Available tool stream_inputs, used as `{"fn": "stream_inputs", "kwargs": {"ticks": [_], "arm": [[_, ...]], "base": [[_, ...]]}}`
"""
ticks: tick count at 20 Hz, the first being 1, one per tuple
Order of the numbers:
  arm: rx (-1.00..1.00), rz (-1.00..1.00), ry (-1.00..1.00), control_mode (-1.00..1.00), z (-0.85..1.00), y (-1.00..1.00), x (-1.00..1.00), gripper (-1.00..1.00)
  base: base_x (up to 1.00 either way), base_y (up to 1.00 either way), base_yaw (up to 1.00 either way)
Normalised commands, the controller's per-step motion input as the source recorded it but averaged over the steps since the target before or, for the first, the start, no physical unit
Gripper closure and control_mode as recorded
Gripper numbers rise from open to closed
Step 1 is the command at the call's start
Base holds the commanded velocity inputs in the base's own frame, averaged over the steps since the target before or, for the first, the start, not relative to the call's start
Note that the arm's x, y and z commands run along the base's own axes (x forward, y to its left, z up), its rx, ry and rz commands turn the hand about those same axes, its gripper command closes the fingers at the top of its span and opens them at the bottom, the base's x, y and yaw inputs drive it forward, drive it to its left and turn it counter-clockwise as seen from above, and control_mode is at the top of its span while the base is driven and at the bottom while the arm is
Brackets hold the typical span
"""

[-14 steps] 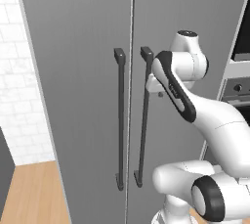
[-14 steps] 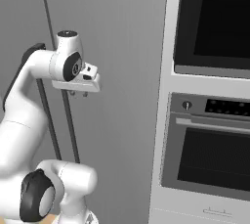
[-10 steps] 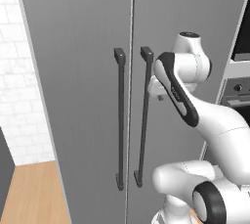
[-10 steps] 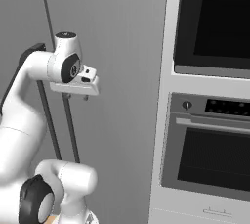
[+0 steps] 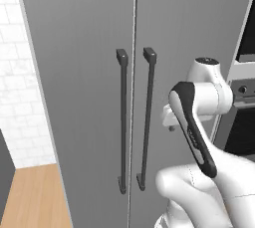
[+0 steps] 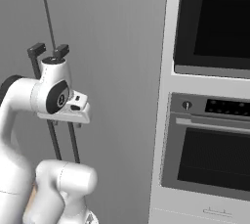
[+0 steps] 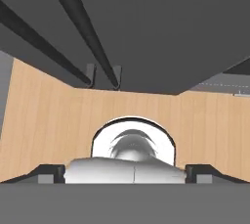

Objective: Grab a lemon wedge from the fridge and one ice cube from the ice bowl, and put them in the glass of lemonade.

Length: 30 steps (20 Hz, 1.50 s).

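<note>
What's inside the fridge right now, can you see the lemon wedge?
No. The tall matte grey two-door fridge has both doors closed, with its two dark vertical bar handles side by side at the seam. The shelves and any wedge are hidden behind them.

Fridge [image 5: 89, 97] doors shut – oven column [image 6: 210, 120] right of fridge – wood floor [image 5: 30, 197] at left.

The arm [image 5: 209, 97] is showing glossy white rounded link shells. A black band is running along one link, and a dark circular cap is marking the joint.
</note>
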Motion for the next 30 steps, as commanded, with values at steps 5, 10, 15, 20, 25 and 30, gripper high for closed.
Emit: {"fn": "stream_inputs", "kwargs": {"ticks": [5, 10, 15, 20, 25, 30], "arm": [[0.0, 0.0, 0.0, 1.0, -0.18, -0.05, -0.36, -1.0], [0.0, 0.0, 0.0, 1.0, 0.0, 0.0, 0.0, -1.0], [0.0, 0.0, 0.0, 1.0, 0.0, 0.0, 0.0, -1.0], [0.0, 0.0, 0.0, 1.0, 0.0, 0.0, 0.0, -1.0], [0.0, 0.0, 0.0, 1.0, 0.0, 0.0, 0.0, -1.0], [0.0, 0.0, 0.0, 1.0, 0.0, 0.0, 0.0, -1.0]], "base": [[-0.57, -0.13, -0.01], [-1.0, -0.2, -0.02], [-0.77, -0.53, -0.05], [-0.22, -0.97, -0.01], [0.0, -1.0, 0.0], [0.1, -1.0, 0.01]]}}
